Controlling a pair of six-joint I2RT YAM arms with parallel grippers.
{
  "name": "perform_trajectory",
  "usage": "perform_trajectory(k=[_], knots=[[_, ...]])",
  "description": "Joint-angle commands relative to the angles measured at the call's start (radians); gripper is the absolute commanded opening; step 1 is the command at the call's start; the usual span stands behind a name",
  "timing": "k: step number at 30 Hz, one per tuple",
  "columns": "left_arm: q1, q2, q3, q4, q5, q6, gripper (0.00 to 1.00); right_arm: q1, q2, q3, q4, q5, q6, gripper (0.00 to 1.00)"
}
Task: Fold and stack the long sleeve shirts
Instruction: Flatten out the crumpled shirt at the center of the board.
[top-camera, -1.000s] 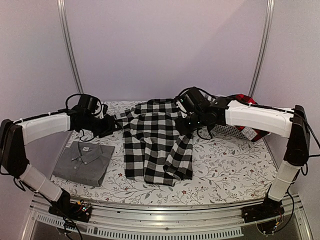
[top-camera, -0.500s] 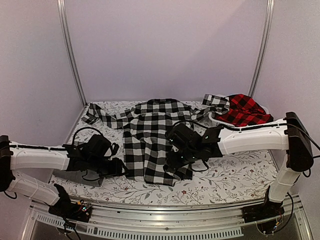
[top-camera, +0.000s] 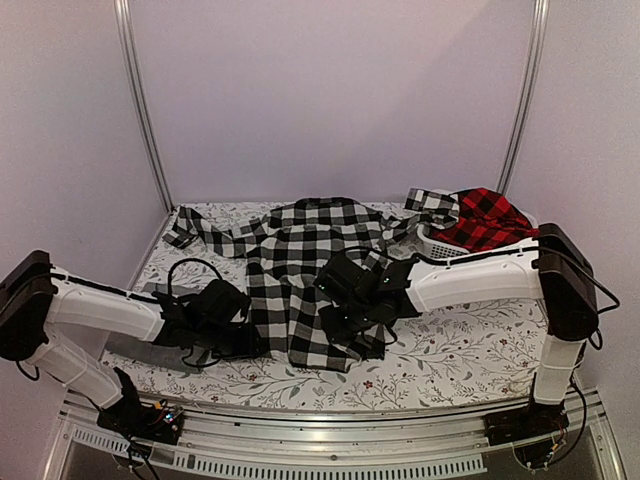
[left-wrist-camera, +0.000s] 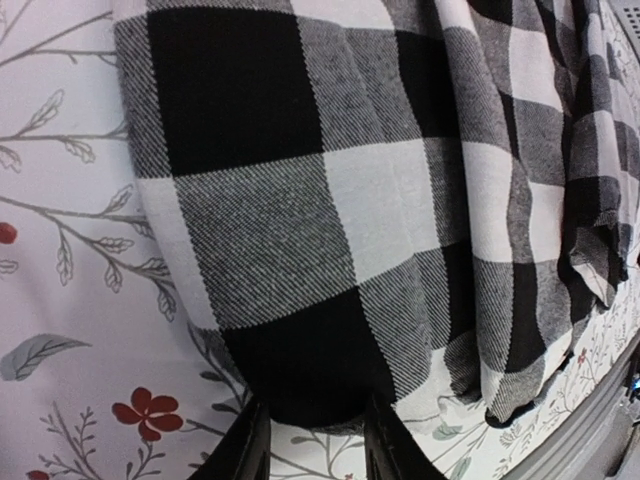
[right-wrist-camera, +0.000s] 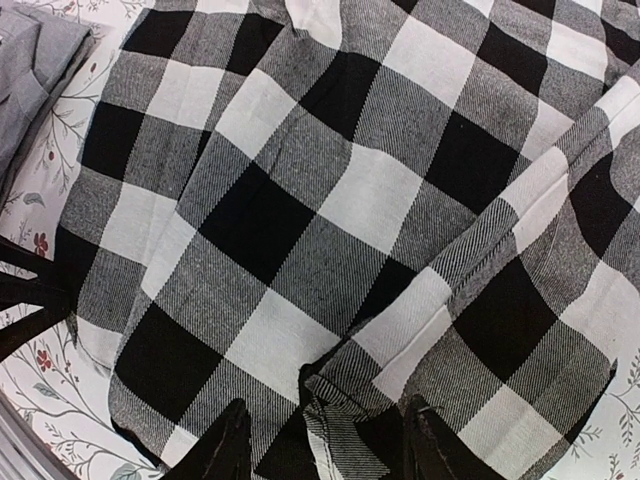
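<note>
Straddles with the left gripper (left-wrist-camera: 315, 445), fingers narrowly parted, the bottom hem of the black-and-white check shirt (left-wrist-camera: 300, 200) spreading away ahead, clamped or not impossible to tell; stands with the right gripper (right-wrist-camera: 325, 445), jaws half spread, astride a bunched fold of the same shirt, unpinched.

Floral-print table (top-camera: 470, 350), black-and-white check shirt (top-camera: 300, 270) spread mid-table, grey shirt (top-camera: 128, 347) apparently folded at left, white basket (top-camera: 437, 243) far right.

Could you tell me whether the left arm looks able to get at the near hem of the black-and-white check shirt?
Probably yes: the left tool sits at the near hem of the check shirt, a finger either side, with nothing in the way.
</note>
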Motion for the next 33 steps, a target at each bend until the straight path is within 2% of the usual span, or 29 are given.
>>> perform_trajectory(k=[1,8,12,18,20,25,33], knots=[[-0.028,0.045,0.015,0.010,-0.061,-0.014,0.30,0.013,0.052,0.062,-0.040,0.054,0.018,0.51],[-0.035,0.036,0.006,-0.009,-0.080,-0.029,0.07,0.020,0.116,0.110,-0.106,0.104,0.041,0.49],[-0.037,0.001,-0.004,-0.039,-0.086,-0.032,0.00,0.021,0.138,0.129,-0.118,0.110,0.038,0.40],[-0.039,-0.049,-0.006,-0.102,-0.084,-0.034,0.00,0.020,0.086,0.106,-0.155,0.166,0.054,0.08],[-0.038,-0.072,-0.001,-0.142,-0.085,-0.033,0.00,0.020,0.048,0.080,-0.181,0.188,0.068,0.03],[-0.037,-0.137,0.015,-0.305,-0.093,-0.032,0.00,0.020,-0.119,-0.073,-0.245,0.224,0.139,0.01],[-0.029,-0.223,-0.007,-0.469,-0.058,-0.051,0.00,0.016,-0.375,-0.376,-0.359,0.197,0.330,0.02]])
